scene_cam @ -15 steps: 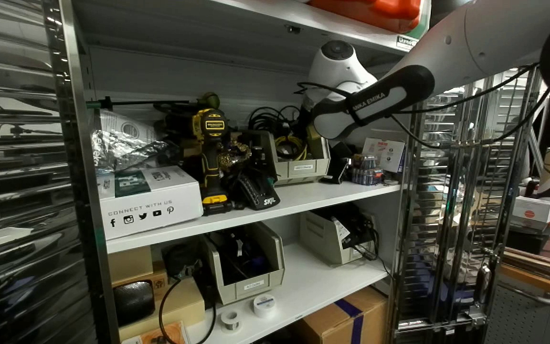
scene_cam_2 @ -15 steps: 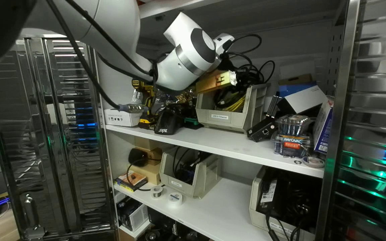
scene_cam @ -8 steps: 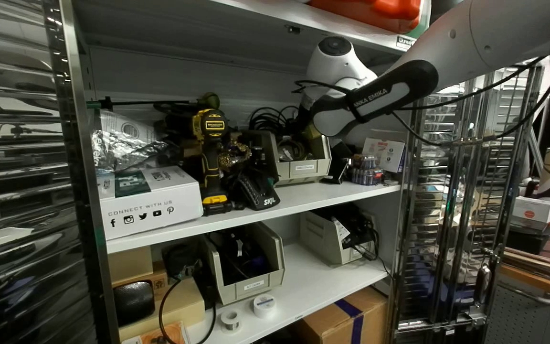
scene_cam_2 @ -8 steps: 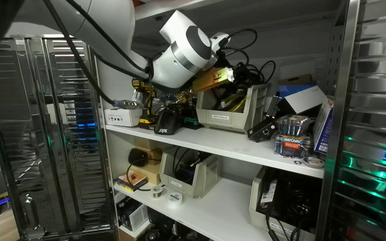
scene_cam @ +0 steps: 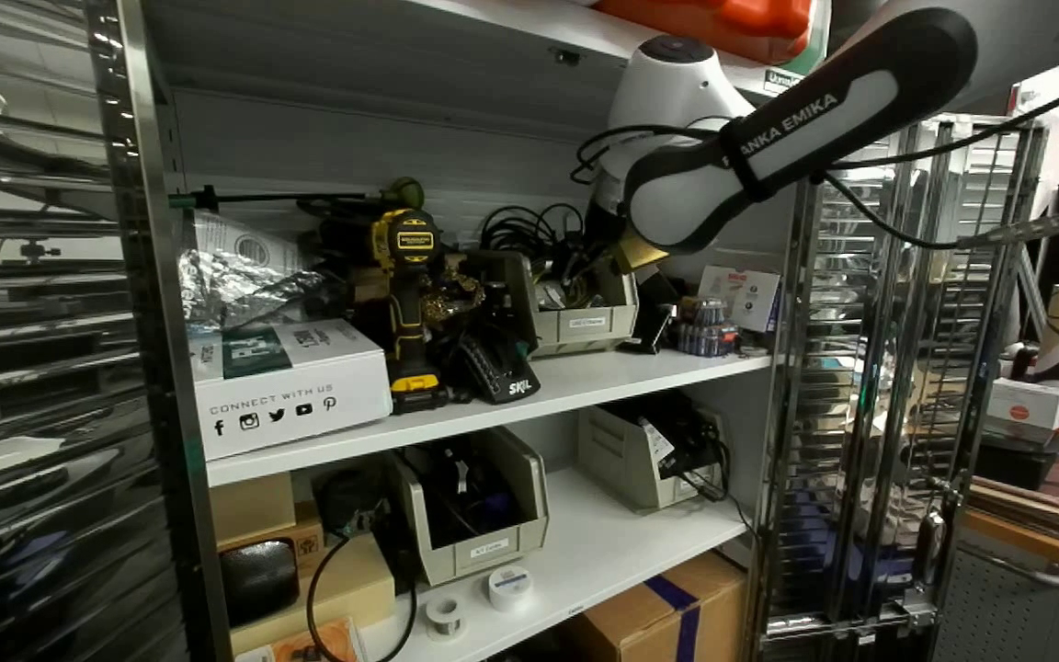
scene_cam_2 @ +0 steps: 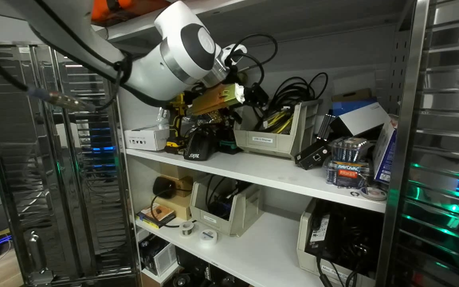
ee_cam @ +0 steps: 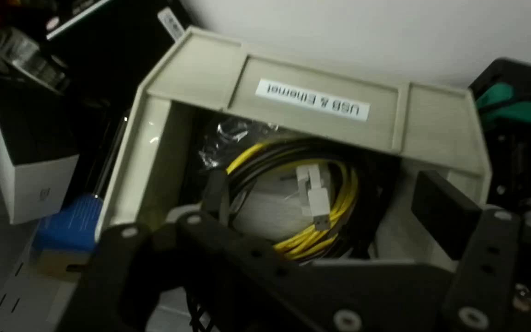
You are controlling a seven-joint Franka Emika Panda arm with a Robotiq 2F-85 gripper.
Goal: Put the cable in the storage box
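Observation:
In the wrist view, the cable (ee_cam: 317, 196), with a white USB plug, lies inside the storage box on coiled yellow and black cables. That storage box (ee_cam: 440, 124) is a beige bin labelled USB & Ethernet. It stands on the upper shelf in both exterior views (scene_cam: 575, 338) (scene_cam_2: 261, 148). My gripper (ee_cam: 332, 203) is above the bin, its fingers spread wide and nothing held between them. An exterior view shows the dark gripper (scene_cam_2: 256, 97) over the bin's near left side. The rest of the cable cannot be told from the coils around it.
Left of the bin are a black Skil tool (scene_cam_2: 199, 143) and a yellow drill (scene_cam: 410, 303). Battery packs (scene_cam_2: 348, 163) and a black device (scene_cam_2: 313, 155) stand on its other side. Two more bins (scene_cam: 483, 547) (scene_cam: 617, 450) sit below. A shelf edge (scene_cam: 529, 18) runs overhead.
My gripper has opened and moved sideways above the storage box. A pale piece now shows among the yellow coils in the bin. The other objects have stayed put.

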